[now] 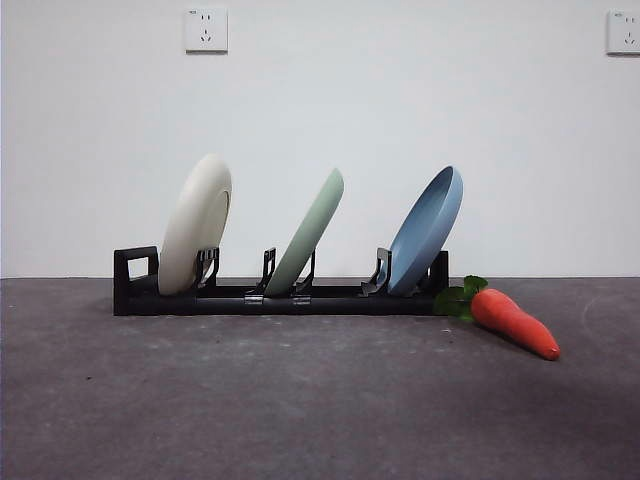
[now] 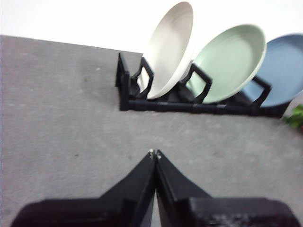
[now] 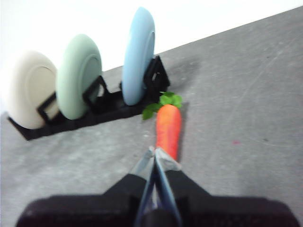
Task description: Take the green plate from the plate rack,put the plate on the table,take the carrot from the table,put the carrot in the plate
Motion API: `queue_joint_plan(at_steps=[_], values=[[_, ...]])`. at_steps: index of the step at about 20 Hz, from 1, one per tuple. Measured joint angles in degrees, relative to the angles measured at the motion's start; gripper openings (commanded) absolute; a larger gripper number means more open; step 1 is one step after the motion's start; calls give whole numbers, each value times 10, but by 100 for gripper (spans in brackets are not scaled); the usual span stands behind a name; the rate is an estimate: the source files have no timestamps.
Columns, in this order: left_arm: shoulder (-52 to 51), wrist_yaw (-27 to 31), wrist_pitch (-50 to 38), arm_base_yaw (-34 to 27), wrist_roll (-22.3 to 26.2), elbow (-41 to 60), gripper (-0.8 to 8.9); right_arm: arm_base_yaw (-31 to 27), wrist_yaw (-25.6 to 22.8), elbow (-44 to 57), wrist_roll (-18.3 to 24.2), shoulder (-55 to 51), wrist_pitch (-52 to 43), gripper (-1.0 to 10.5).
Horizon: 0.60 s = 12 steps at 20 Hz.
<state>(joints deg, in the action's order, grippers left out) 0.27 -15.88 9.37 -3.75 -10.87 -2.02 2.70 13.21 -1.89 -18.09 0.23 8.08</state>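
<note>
On the worktop (image 1: 300,400) ahead of me, the plate rack (image 1: 280,296) stands along the back, near the white wall, with three plates leaning in its prongs. From my front view the cream-white plate (image 1: 195,225) sits at the end with the square loop, the green plate (image 1: 308,232) is in the middle slot, and the blue plate (image 1: 427,230) is at the other end. All three tilt the same way. I see the carrot (image 1: 515,322) lying flat on the worktop just beside the rack's blue-plate end, its green leaves touching or almost touching the rack and its tip pointing away towards me.

My left hand (image 2: 154,153) has its two jaws pressed together with nothing between them; it hovers over bare worktop, well short of the rack, facing the cream-white plate's end. My right hand (image 3: 155,151) is likewise closed tight and empty, its tips just short of the carrot's narrow end. Neither hand shows in the front view.
</note>
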Motion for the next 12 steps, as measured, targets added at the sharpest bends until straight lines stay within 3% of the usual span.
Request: queue_joint_plan(at_steps=[6,12], values=[[3,-18,22,0,-37,-81,-7,0,3,-67,-19,13,1,-11],[42,-55,89,0,-38,-168,-7,0,26,-168,-7,79,74,-11]])
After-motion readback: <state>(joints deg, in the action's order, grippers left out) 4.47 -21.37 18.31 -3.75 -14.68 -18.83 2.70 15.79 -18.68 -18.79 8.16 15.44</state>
